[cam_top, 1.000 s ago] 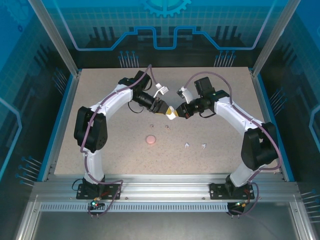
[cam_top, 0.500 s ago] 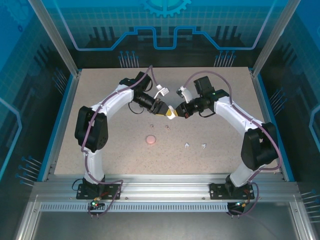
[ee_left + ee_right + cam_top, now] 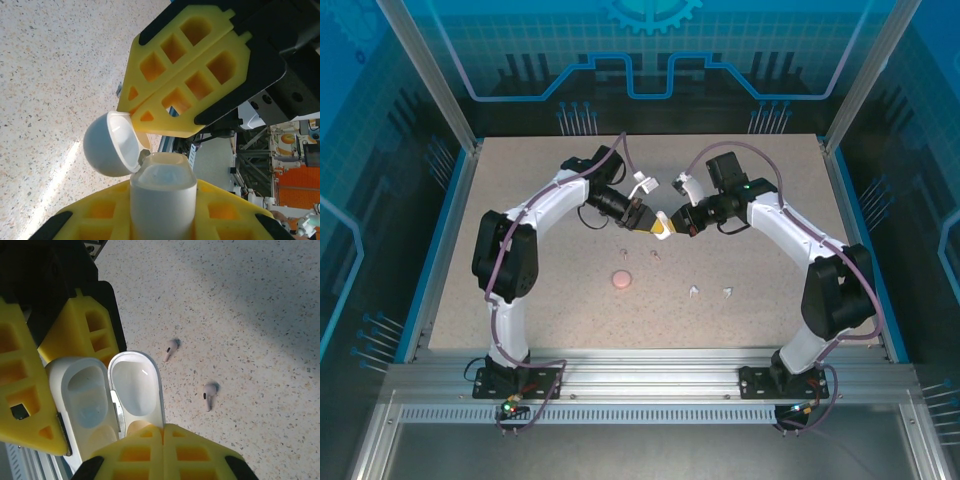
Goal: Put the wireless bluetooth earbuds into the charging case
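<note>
The left pincer [image 3: 642, 218] is clenched on the case [image 3: 162, 205], a smooth, glossy white shell with rounded corners, wedged between its yellow, lattice-moulded fingers [image 3: 20, 400]. The case is held up off the table [image 3: 250, 315], between the two arms. Its lid [image 3: 112, 145] is swung open on the hinge, a shallow, domed cup with a shiny inner face. Beside it the body shows two moulded hollows.

The right pincer [image 3: 162, 432] is clenched too, its two yellow fingers pressed flat together with just a seam between them. Their tips meet the free edge of the lid; I cannot tell whether they pinch it or only press on it.

The earbuds [image 3: 693, 292] lie loose on the speckled, stone-like table, apart from the case. A white pair sits towards the front, and a fainter pair of specks [image 3: 624, 250] lies nearer the pincers. Close up, one earbud [image 3: 171, 349] and a second earbud [image 3: 209, 395] are small glossy bulbs with short stems, lying on their sides near each other.

A flat, round pink disc [image 3: 620, 280] rests on the table just in front of the specks.
</note>
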Action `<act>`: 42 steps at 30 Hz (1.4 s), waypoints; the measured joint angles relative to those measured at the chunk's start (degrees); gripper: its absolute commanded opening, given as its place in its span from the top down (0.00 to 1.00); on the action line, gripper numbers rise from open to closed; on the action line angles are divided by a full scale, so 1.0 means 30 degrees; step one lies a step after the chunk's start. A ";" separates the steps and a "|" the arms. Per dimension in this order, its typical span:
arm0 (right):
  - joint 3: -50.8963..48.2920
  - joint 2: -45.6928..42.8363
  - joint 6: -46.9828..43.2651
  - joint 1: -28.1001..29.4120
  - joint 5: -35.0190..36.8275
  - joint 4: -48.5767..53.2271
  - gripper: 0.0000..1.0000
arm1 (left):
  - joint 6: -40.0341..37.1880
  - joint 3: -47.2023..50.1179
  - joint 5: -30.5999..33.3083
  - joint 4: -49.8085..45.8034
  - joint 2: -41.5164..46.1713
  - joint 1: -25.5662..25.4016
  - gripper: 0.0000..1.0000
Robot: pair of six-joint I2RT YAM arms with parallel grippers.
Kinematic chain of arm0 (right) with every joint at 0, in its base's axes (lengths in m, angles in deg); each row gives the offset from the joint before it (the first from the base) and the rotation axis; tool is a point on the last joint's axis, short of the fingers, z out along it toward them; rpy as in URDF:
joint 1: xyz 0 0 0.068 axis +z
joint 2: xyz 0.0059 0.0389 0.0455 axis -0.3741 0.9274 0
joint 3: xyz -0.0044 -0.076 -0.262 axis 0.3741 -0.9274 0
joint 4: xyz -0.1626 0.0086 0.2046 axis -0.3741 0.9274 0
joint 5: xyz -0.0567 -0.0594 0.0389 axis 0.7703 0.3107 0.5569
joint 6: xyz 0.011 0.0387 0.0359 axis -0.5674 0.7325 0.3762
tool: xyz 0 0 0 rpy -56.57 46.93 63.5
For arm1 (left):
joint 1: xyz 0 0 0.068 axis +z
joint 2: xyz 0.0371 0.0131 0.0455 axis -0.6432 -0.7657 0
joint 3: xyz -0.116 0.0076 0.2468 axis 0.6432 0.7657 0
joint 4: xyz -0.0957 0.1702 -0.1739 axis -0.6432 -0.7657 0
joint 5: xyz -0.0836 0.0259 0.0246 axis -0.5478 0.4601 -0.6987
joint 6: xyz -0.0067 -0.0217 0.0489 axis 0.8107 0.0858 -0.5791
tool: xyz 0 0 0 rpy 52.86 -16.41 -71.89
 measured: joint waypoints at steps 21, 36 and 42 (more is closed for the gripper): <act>-0.3701 -0.5843 0.8444 -0.0984 0.5938 0.2004 0.23 | 0.7184 1.1854 0.4641 1.4921 0.9741 -0.0007 1.00; -0.6295 -0.3315 1.9475 0.5078 1.1511 0.3497 0.27 | 0.5734 2.0320 1.6429 2.8217 1.6050 -0.3271 1.00; -0.6076 -0.0933 2.2083 0.5785 1.2196 0.3497 0.32 | 0.5537 2.0378 1.9147 3.0527 1.6808 -0.3366 1.00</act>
